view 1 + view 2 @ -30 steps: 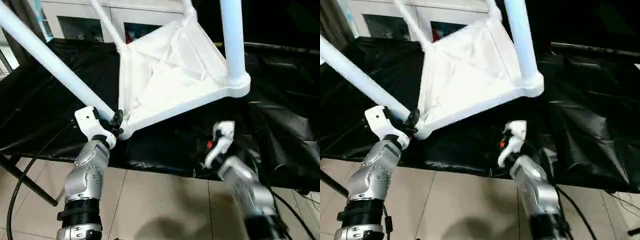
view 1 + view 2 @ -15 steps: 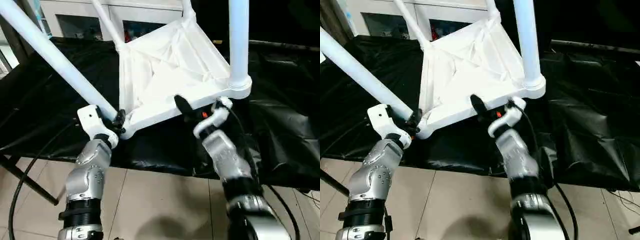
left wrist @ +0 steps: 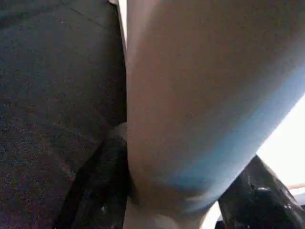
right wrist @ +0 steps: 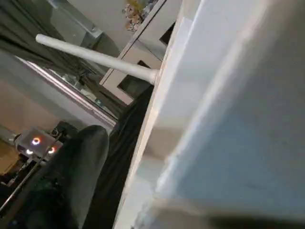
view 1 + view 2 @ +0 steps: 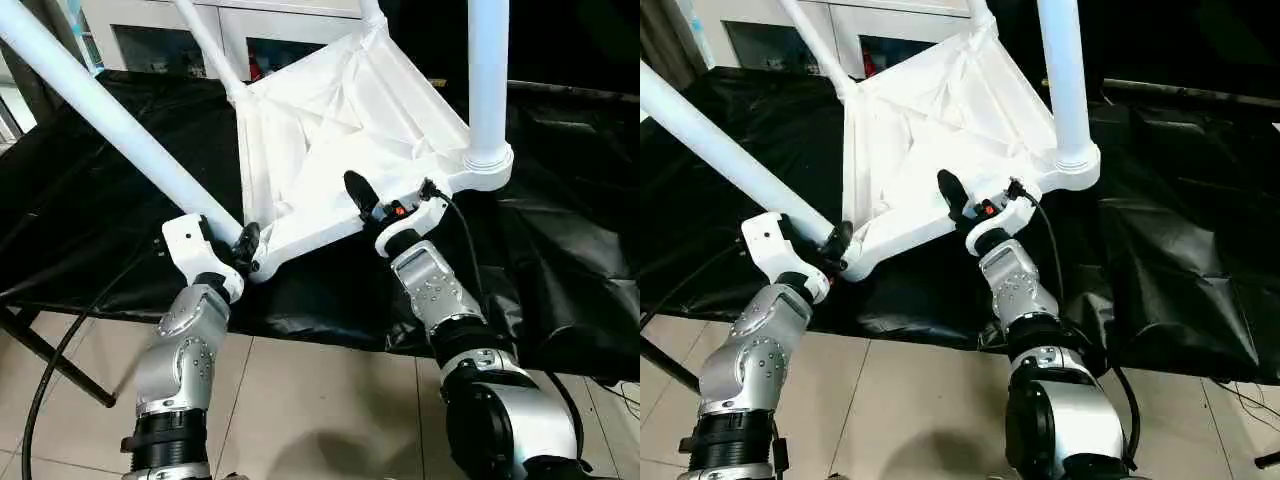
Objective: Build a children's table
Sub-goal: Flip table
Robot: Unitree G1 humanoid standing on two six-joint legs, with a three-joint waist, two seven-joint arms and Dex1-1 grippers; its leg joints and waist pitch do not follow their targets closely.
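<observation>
Upside down on the black-draped surface, the white plastic children's table tilts while the left gripper clamps one long white tubular leg at its corner socket; the right gripper, jaws wide, straddles the near rim and should close squarely before lifting.

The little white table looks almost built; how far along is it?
Nearly done: the table lies upside down with legs in its corner sockets. The left gripper clamps one leg at its socket; the right gripper straddles the tabletop's edge. Left: probably turning it upright.
</observation>
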